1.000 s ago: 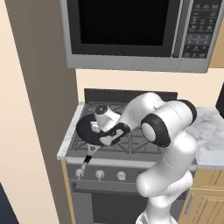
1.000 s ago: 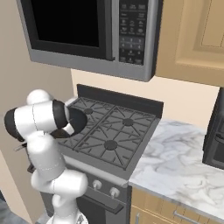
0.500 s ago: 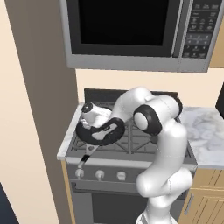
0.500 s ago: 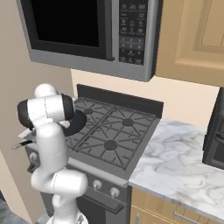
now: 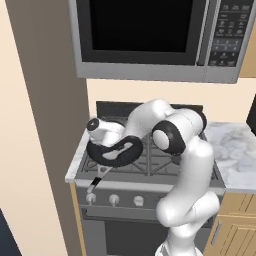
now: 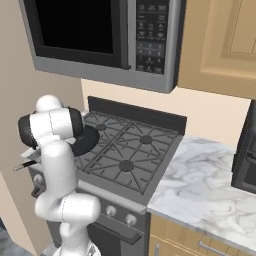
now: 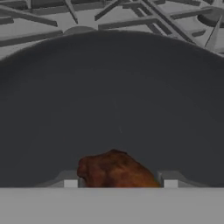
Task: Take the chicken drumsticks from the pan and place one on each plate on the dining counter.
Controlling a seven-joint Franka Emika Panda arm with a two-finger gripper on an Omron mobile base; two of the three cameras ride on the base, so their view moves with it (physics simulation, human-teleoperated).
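Note:
The black pan (image 7: pixel 113 100) sits on the stove's front left burner, also seen from the base cameras as pan (image 5: pixel 116 156) and pan (image 6: pixel 88 139), with its handle (image 5: pixel 98 180) sticking out over the stove front. One glossy orange-brown chicken drumstick (image 7: pixel 114 170) lies in the pan. My gripper (image 7: pixel 120 183) reaches down into the pan, its two fingertips pressed against either side of the drumstick. From the left base camera the hand (image 5: pixel 102 132) hangs over the pan's left rim. The plates and the dining counter are out of view.
The gas stove (image 5: pixel 155 167) has raised grey grates. A microwave (image 5: pixel 150 35) hangs low above it. A tall tan wall panel (image 5: pixel 40 125) stands close on the left. A marble counter (image 6: pixel 200 190) runs to the right, with a dark appliance (image 6: pixel 246 160) at its far end.
The arm has swung left and lowered the hand into the pan. The jaws have come in from wide apart to grip the drumstick.

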